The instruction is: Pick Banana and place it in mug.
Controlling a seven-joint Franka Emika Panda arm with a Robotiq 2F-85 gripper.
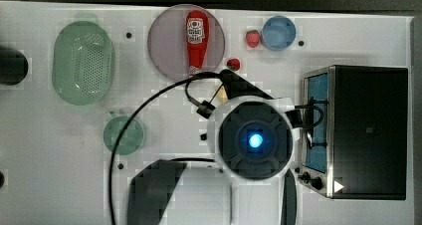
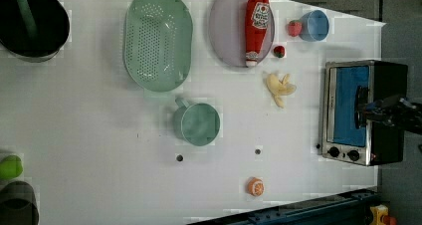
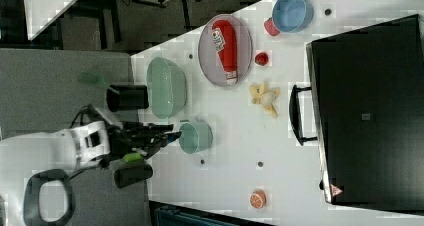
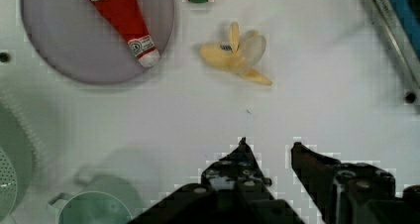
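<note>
Your gripper [image 4: 270, 144] is empty, with its two dark fingers partly open and a small gap between them, hanging above bare counter [image 2: 99, 135] and well short of the banana [image 4: 236, 54]. The banana lies flat on the white counter, between the grey plate [image 2: 224, 31] with the ketchup bottle [image 2: 256, 26] and the toaster oven [image 2: 358, 110], with a small red strawberry [image 2: 279, 51] near it. Watch out: the gap looks narrow for a banana with floppy peel flaps sticking out, so you may pinch just one flap and the fruit may dangle or drop. If you come down off centre, you may push it along the smooth top toward the plate. The oven sits close on one side, so a wide swing could bump it. The mug [image 2: 197, 124] stands well apart from the banana, just beside the green colander [image 2: 157, 41], and a sloppy drop could land the fruit in the colander or tip the mug by its rim. The counter is white and smooth with small dark holes. An orange slice [image 2: 256, 186] lies near its edge. Grey floor and a dark bin [image 3: 127, 97] sit beyond it.
</note>
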